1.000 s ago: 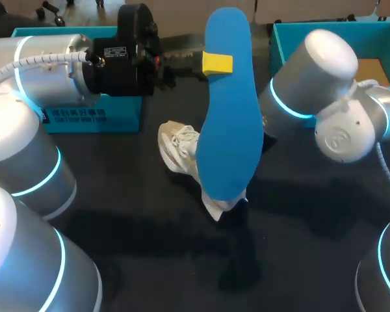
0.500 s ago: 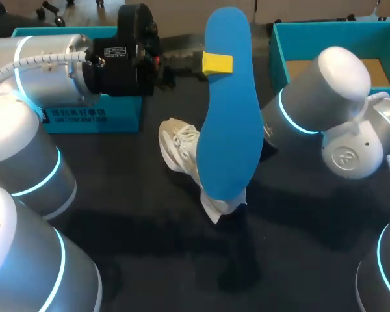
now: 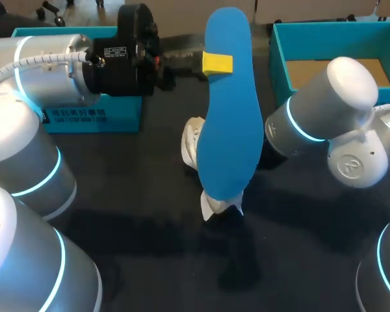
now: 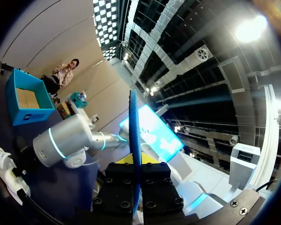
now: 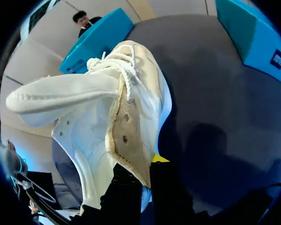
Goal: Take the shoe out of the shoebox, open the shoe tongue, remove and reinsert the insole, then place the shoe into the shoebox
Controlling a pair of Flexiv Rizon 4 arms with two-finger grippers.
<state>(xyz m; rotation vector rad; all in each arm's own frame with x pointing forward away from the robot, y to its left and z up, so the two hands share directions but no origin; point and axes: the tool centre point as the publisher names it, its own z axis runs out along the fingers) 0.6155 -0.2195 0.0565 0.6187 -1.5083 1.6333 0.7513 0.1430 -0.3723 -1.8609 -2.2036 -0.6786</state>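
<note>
Raised insole and right arm crowding the shoe; room over near table

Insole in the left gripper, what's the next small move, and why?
Probably lower the insole, lower end first, toward the shoe: the left gripper holds it clear of the shoe, and the right gripper grips the shoe by its collar, tongue pulled open.

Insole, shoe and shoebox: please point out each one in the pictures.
insole [image 3: 231, 117], head view, middle of its blue face.
shoe [image 5: 86, 131], right wrist view, white side panel.
shoebox [image 3: 279, 60], head view, its left wall.
</note>
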